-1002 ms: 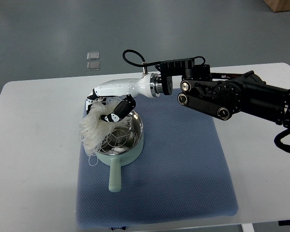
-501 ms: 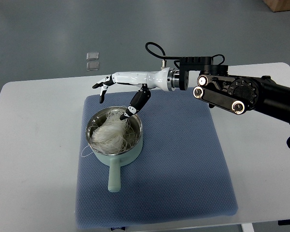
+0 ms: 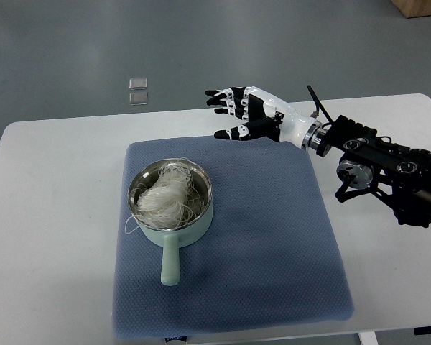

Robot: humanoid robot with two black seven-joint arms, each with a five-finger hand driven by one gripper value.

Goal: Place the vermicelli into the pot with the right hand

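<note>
A pale green pot (image 3: 171,215) with a steel inside and a long handle toward me sits on the blue mat (image 3: 273,244). A white bundle of vermicelli (image 3: 165,200) lies inside it, with a few strands hanging over the left rim. My right hand (image 3: 241,115) is white with black fingertips. It hovers open and empty above the mat's far edge, up and right of the pot, fingers spread toward the left. The left arm is out of view.
The mat lies on a white table (image 3: 50,208). The black right arm (image 3: 384,165) reaches in from the right edge. Two small clear squares (image 3: 138,90) lie on the grey floor beyond the table.
The right hand let the vermicelli drop into the pot, then lifted and drew back to the right, away from the pot, with its fingers spread.
</note>
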